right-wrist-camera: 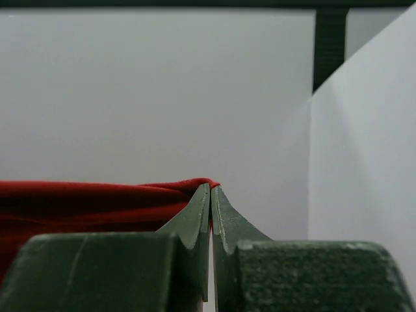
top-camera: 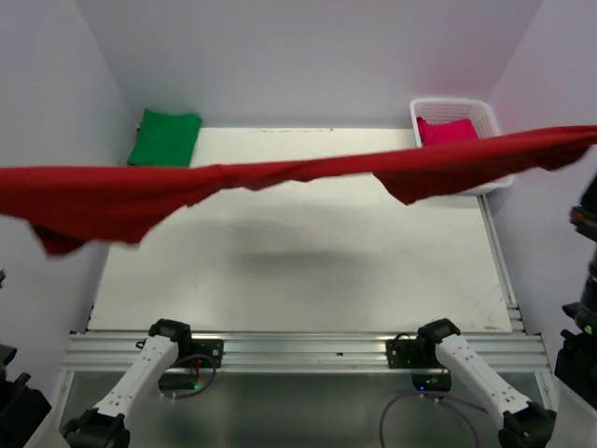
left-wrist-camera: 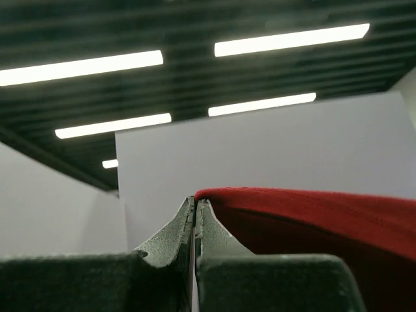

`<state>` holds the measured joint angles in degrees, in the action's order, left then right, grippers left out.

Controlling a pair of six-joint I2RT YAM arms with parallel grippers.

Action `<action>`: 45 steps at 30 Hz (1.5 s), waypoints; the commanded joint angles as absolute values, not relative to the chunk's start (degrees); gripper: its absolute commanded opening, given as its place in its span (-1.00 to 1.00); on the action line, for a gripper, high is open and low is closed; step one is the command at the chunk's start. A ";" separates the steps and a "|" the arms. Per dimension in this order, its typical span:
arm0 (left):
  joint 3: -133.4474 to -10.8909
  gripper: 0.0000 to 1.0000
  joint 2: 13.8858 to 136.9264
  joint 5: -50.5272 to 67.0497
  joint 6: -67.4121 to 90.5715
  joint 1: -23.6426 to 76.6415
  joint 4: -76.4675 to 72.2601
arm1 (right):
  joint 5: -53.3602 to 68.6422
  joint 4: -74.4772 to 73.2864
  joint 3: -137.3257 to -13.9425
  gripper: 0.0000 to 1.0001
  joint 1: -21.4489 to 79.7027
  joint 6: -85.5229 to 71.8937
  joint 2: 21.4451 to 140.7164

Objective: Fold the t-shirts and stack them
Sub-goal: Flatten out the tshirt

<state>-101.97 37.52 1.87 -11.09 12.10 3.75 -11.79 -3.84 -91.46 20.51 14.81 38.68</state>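
A dark red t-shirt [top-camera: 280, 174] hangs stretched across the whole top view, high above the table, sagging in folds at left and right of centre. My left gripper [left-wrist-camera: 195, 201] is shut on one end of it; the cloth [left-wrist-camera: 312, 214] runs off to the right from its tips. My right gripper [right-wrist-camera: 210, 188] is shut on the other end, and the cloth [right-wrist-camera: 84, 201] trails to the left. Both grippers are outside the top view. A folded green t-shirt [top-camera: 165, 138] lies at the table's far left corner. A pinkish-red t-shirt [top-camera: 448, 131] lies in the white basket [top-camera: 485, 117].
The white table [top-camera: 298, 271] has a metal rail along its near edge with both arm bases [top-camera: 173, 338] [top-camera: 424, 343] on it. White walls close in the left, back and right sides. The basket stands at the far right corner.
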 commanded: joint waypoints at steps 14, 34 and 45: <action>-105.20 -1.00 74.25 -5.62 -13.45 8.97 1.85 | -19.69 -4.92 -102.65 -1.00 17.58 12.92 76.70; -91.50 -1.00 41.50 4.30 -7.92 9.93 1.91 | -5.02 0.70 -82.27 -1.00 22.68 9.50 41.33; -93.70 -1.00 36.56 7.93 -1.93 4.66 3.95 | -5.60 -9.81 -87.80 -1.00 6.77 2.73 39.26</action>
